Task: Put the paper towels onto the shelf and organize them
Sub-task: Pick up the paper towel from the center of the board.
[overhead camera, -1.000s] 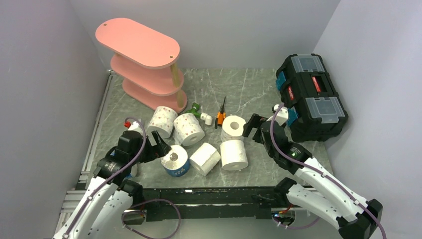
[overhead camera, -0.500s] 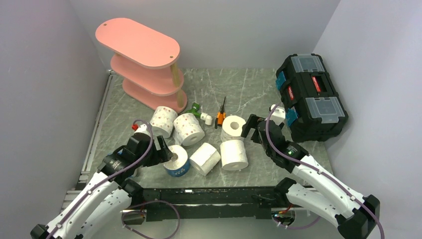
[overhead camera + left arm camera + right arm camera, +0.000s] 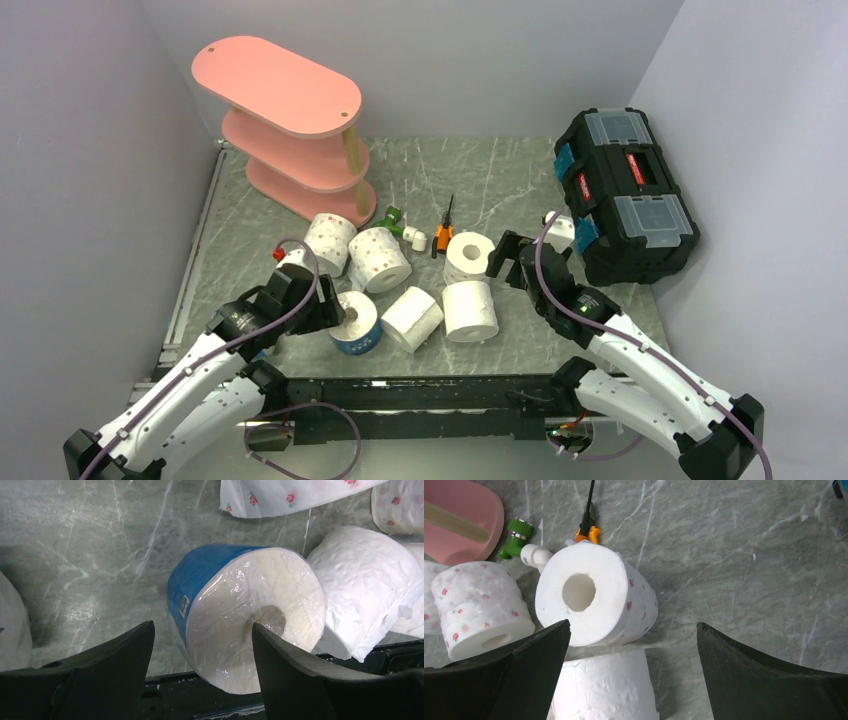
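Note:
The pink three-tier shelf stands at the back left with bare boards. Several paper towels lie in the middle of the table. My left gripper is open around a blue-wrapped roll lying near the front edge. In the left wrist view the gripper has one finger over the roll's end face near the core and the other outside its blue side, with a gap. My right gripper hovers open beside a pink-dotted roll and over a plain roll, holding nothing.
A black toolbox sits at the right edge, close to the right arm. An orange-handled screwdriver and a white-and-green tool lie behind the rolls. Two dotted rolls rest near the shelf's foot. A plain roll touches the blue one.
My left arm has lowered its jaws a little over the blue-wrapped roll, and the jaws have narrowed. The right gripper has barely moved.

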